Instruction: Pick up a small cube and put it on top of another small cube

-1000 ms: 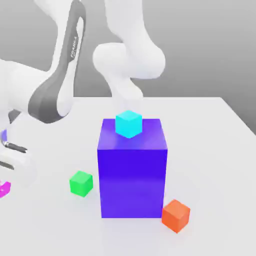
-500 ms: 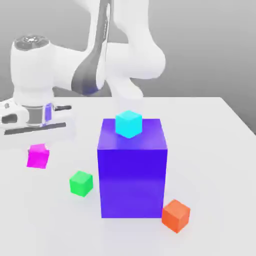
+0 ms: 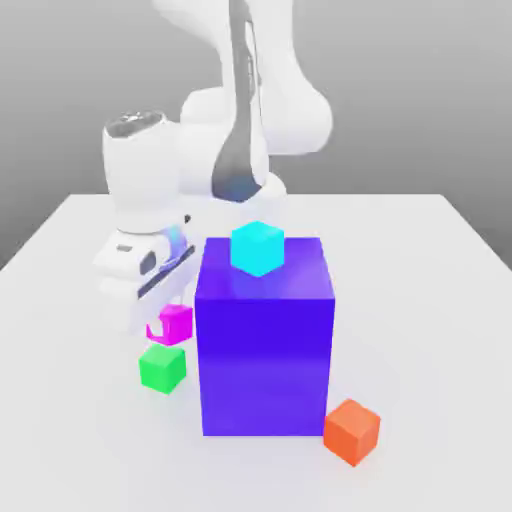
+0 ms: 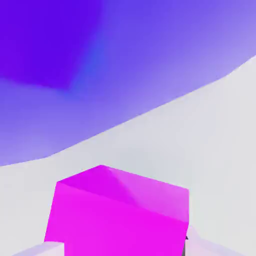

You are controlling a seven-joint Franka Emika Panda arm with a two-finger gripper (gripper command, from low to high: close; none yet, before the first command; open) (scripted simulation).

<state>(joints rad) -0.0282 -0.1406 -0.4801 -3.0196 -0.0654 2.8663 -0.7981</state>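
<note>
While my white Panda arm [image 3: 225, 110] reaches behind the big blue-purple block [image 3: 265, 350], toward the exterior view's left, that block stands just beside my gripper [image 3: 170, 318], closed on the magenta cube [image 3: 176, 325]. The orange cube [image 3: 352, 432] sits by the block's front corner, at the exterior view's right; the green cube [image 3: 163, 368] lies left of it, and the cyan cube [image 3: 258, 248] rests on top.

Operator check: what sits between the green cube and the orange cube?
The big blue block stands between the green cube and orange cube, seen in the exterior view.
</note>
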